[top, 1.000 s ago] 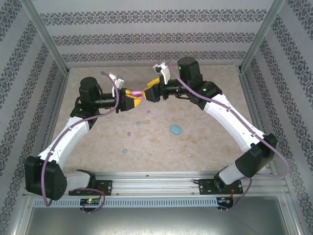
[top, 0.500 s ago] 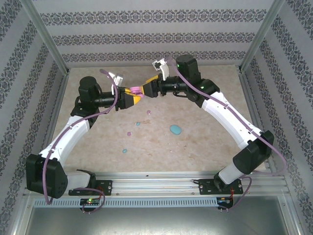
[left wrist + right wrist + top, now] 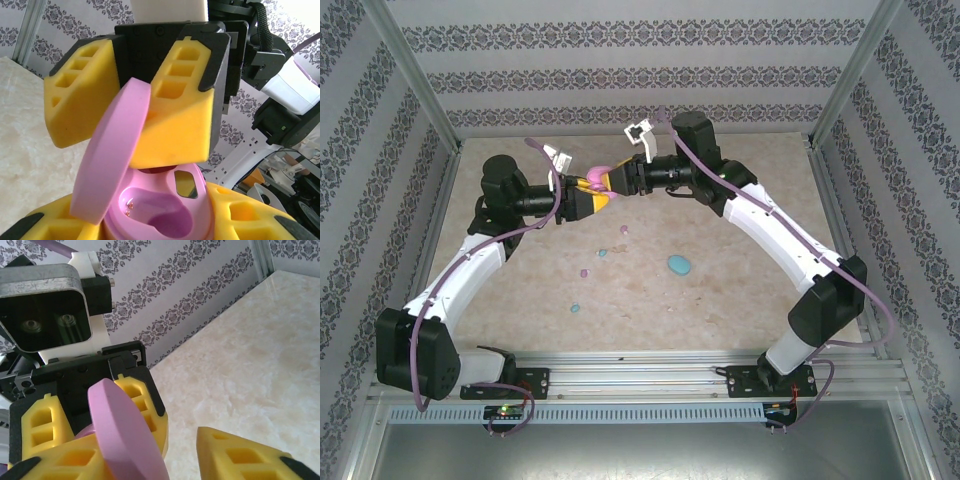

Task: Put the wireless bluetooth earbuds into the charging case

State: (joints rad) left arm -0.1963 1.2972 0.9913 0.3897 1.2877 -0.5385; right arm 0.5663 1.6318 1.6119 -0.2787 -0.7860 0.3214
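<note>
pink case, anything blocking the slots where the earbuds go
The lid is swung up, so the slots are uncovered. But the right gripper straddles the lid, one yellow finger hanging right over the pink case's opening. The earbuds lie on the table below.

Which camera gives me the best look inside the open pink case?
Left wrist: it looks straight into the pink case, showing its hollowed wells, with the lid standing open. Right wrist gives the lid's outer face; in the top view the case is a small pink spot.
</note>
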